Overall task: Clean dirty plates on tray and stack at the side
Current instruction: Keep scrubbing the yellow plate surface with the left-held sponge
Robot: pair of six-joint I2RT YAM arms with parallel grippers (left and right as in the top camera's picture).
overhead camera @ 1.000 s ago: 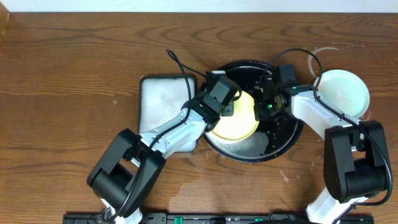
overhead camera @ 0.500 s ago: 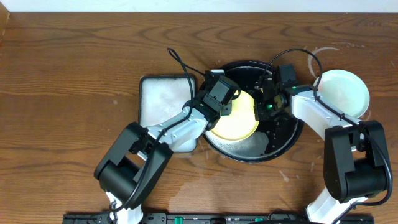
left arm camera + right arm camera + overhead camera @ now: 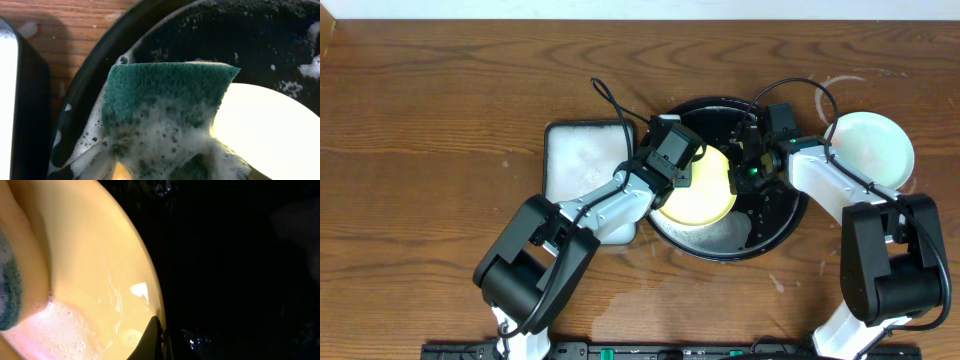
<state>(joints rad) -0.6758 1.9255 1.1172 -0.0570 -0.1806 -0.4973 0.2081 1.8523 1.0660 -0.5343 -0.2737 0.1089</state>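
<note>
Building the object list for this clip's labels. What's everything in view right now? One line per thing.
round black shallow tray: 1, black, wet and sudsy, table centre
round glossy yellow plate: 1, yellow, foamy, inside the black tray
round pale mint-green plate: at least 1 (cannot tell if more are stacked under it), on the table right of the black tray
white rectangular tray: 1, white, just left of the black tray
green scouring sponge: 1, green, soapy, at the yellow plate's edge
brown wooden table: 1, brown, whitish soapy marks
left end effector: 1, holding the sponge
right end effector: 1, shut on the yellow plate's rim
</note>
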